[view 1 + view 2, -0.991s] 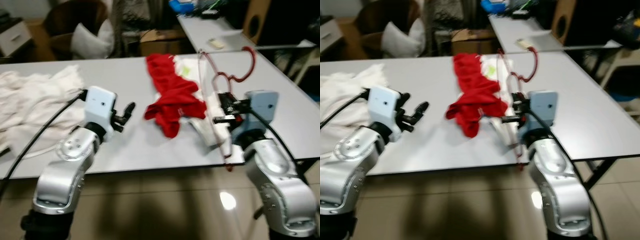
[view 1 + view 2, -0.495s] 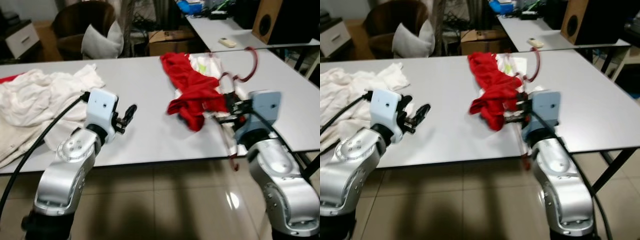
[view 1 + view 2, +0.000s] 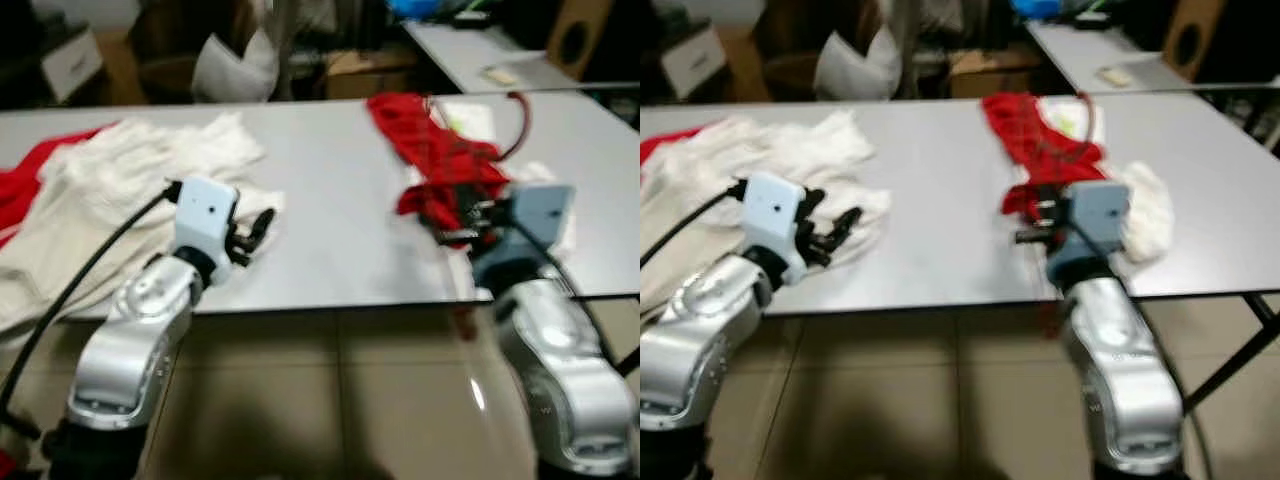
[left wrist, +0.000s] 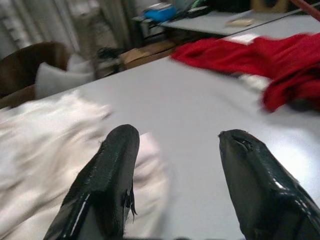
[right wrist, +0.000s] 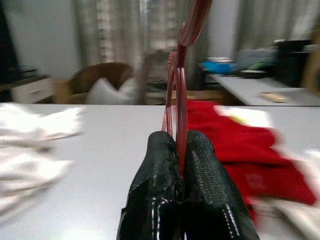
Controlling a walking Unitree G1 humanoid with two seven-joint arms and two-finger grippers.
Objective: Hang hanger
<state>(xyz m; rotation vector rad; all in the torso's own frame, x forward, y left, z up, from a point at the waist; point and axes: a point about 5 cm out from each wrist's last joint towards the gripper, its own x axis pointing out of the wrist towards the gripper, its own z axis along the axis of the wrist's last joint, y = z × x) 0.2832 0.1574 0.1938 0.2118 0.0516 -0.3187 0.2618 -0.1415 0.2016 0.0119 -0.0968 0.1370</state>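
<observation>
Right gripper [image 5: 181, 165]: jaws clamped on the thin red hanger [image 5: 181, 95], which stands upright between them; its hook is cut off.
Left gripper [image 4: 175, 165]: jaws wide, empty, over the tabletop [image 3: 330, 200].
Red cloth [image 3: 435, 165]: crumpled, at 12 o'clock from the right gripper.
White cloth [image 3: 130, 190]: rumpled, blurred, at 10 o'clock from the left gripper.

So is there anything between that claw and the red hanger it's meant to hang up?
No. The right gripper is shut on the red hanger, with nothing between them. The left gripper is open above the table. Where the hanger should go cannot be told from these pictures.
</observation>
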